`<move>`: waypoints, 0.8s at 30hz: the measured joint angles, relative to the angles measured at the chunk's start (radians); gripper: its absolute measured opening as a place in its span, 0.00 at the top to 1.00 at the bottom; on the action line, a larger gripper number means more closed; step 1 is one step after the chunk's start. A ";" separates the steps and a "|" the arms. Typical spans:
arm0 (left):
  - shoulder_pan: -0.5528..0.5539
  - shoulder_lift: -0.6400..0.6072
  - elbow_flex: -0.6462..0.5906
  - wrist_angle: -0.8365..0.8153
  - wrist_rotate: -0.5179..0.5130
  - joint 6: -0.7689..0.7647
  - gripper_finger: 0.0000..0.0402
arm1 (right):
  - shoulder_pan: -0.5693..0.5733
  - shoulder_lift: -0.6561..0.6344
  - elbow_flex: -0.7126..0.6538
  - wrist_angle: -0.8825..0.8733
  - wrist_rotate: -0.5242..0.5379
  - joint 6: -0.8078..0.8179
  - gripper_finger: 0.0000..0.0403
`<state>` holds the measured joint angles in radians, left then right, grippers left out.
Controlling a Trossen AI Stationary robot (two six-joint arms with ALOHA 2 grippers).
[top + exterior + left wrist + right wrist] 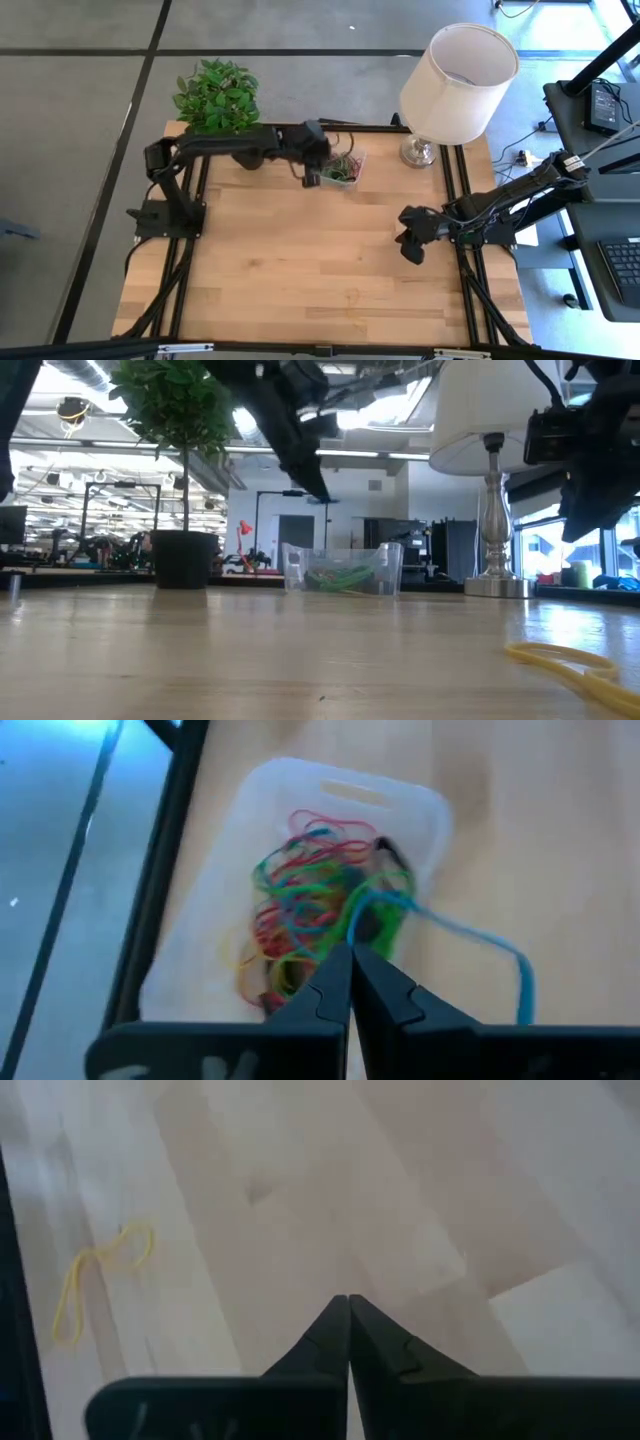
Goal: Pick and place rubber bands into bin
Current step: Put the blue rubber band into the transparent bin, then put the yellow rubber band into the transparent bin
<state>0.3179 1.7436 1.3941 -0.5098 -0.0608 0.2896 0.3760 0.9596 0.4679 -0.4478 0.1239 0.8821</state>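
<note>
The bin (300,775), a clear tray at the table's far middle (357,160), holds a tangle of red, green and yellow rubber bands (300,910). My left gripper (350,952) hovers over the bin's near-left side (312,182), shut on a blue rubber band (470,935). A yellow rubber band (100,1275) lies flat on the wood near the middle of the near edge. My right gripper (348,1302) hangs shut above the table by that band (410,255), with nothing in it. My left gripper pinches one end of the blue rubber band's loop (358,920) between its two fingertips, slanting down from the table's left. The band trails slack from the tips, over the pile in the bin and out past the bin's rim (522,990).
A black pot with a green plant (217,95) stands at the far left, just left of the bin (185,558). A white lamp (455,75) stands at the far right, its metal base (492,585) right of the bin. Bare wood fills the middle and most of the near side.
</note>
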 joint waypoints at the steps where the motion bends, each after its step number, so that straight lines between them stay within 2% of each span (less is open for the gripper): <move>1: 0.022 0.015 0.000 0.021 0.014 0.017 0.99 | -0.001 0.000 0.000 0.004 0.013 0.004 0.98; 7: 0.121 0.133 0.001 0.148 0.120 0.040 0.99 | -0.020 0.000 0.000 0.031 0.168 0.005 0.96; 10: 0.143 0.199 0.000 0.183 0.113 0.041 0.99 | -0.042 0.000 0.000 0.042 0.217 0.005 0.96; 16: 0.155 0.236 -0.001 0.178 0.005 0.074 0.94 | -0.090 0.000 0.000 0.059 0.223 0.007 0.96; 24: 0.178 0.236 0.000 0.171 -0.001 0.030 0.76 | -0.144 0.000 0.000 0.066 0.223 0.003 0.96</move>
<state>0.4958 1.9793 1.3937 -0.3389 -0.0618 0.3197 0.2323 0.9600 0.4679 -0.3813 0.3473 0.8852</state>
